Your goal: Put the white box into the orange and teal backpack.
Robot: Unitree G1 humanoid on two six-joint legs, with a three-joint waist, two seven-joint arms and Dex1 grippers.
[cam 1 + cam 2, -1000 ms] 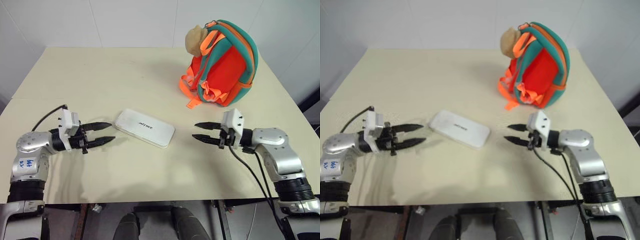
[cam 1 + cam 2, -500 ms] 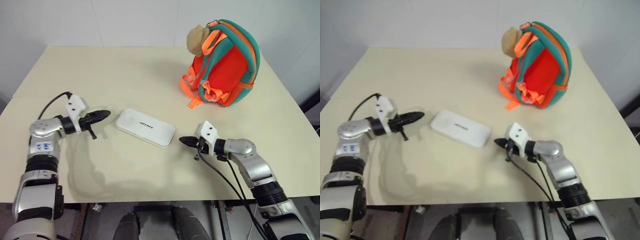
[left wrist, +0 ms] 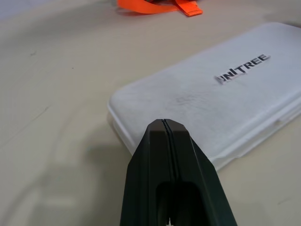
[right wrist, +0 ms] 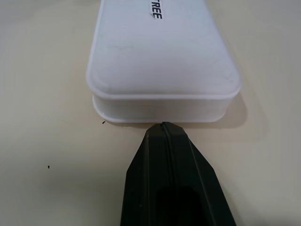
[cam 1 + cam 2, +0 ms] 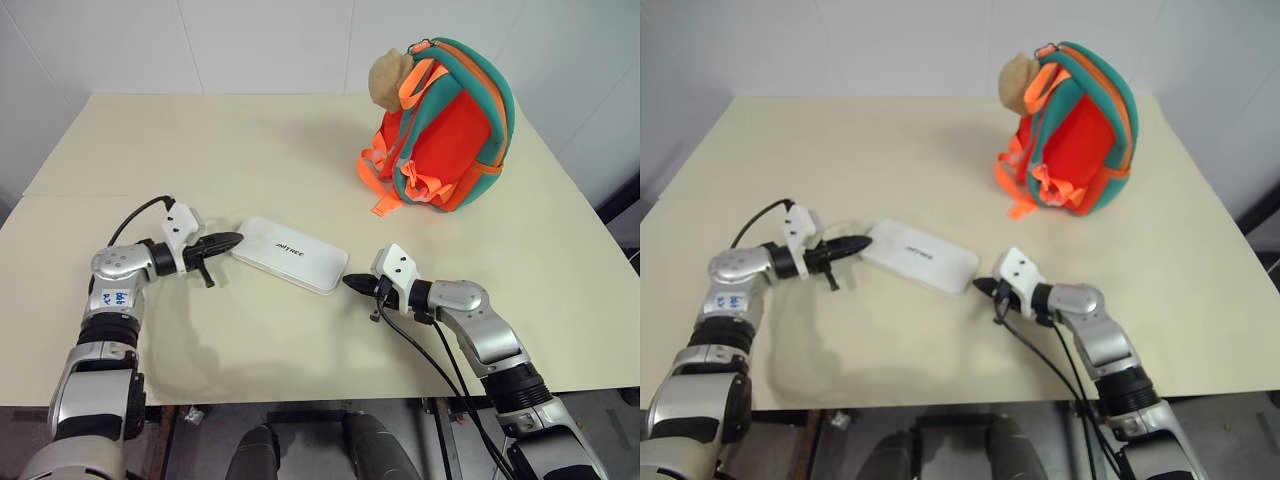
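Note:
The flat white box [image 5: 291,254] with dark lettering lies on the table's middle, angled, its short ends facing my two arms. My left gripper [image 5: 236,240] is shut with nothing in it, its tip right at the box's left end [image 3: 141,108]. At the opposite end my right gripper [image 5: 349,283], also shut and empty, has its tip against the box's short end wall [image 4: 160,106]. The orange and teal backpack [image 5: 445,125] stands upright at the far right of the table, a tan plush charm [image 5: 388,78] hanging at its top.
The cream table [image 5: 200,150] stretches wide behind and to the left of the box. Orange straps [image 5: 378,180] trail from the backpack's base onto the table. Black cables run from both wrists toward the near edge [image 5: 300,392].
Both grippers went from open to shut. Each arm then moved inward and lower until its tip reached its end of the box. The box and backpack stayed put.

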